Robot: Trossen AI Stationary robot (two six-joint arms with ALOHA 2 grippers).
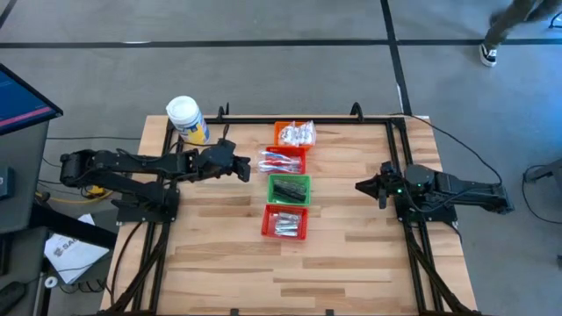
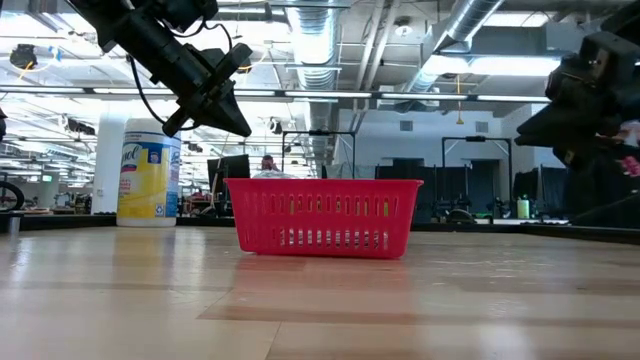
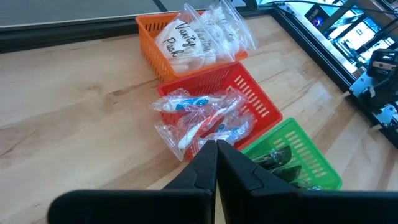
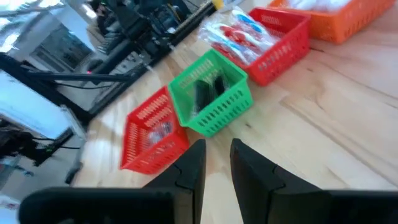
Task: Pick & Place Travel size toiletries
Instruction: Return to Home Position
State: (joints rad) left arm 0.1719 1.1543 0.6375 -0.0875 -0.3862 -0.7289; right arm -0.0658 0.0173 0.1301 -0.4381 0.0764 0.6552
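Travel size toiletries [image 1: 279,161] sit sorted in four small baskets that stand in one line down the middle of the surface [image 1: 351,254], running from far to near. Farthest is the orange basket [image 3: 152,50], heaped with clear sachets [image 3: 193,37] that rise above its rim. Just beside it on the near side is a red basket [image 3: 261,102] holding wrapped toothbrushes [image 3: 199,118], some of which hang over its left wall. Next comes the green basket [image 3: 311,162] with dark flat strips [image 3: 273,158] lying inside. Nearest stands a second red basket [image 4: 155,140] with small silvery tubes [image 4: 160,129] in it. The left tool [image 1: 246,170] is up off the surface, just left of the toothbrush basket; its fingers are pressed together and grip nothing. The right tool [image 1: 360,186] is to the right of the row, level with the green basket and well apart from it; its fingers stand a little apart with nothing between them. A large white jar [image 1: 186,118] with a yellow label stands upright at the far left corner of the surface. In the low view the nearest red basket sits flat on the surface and hides the others behind it.
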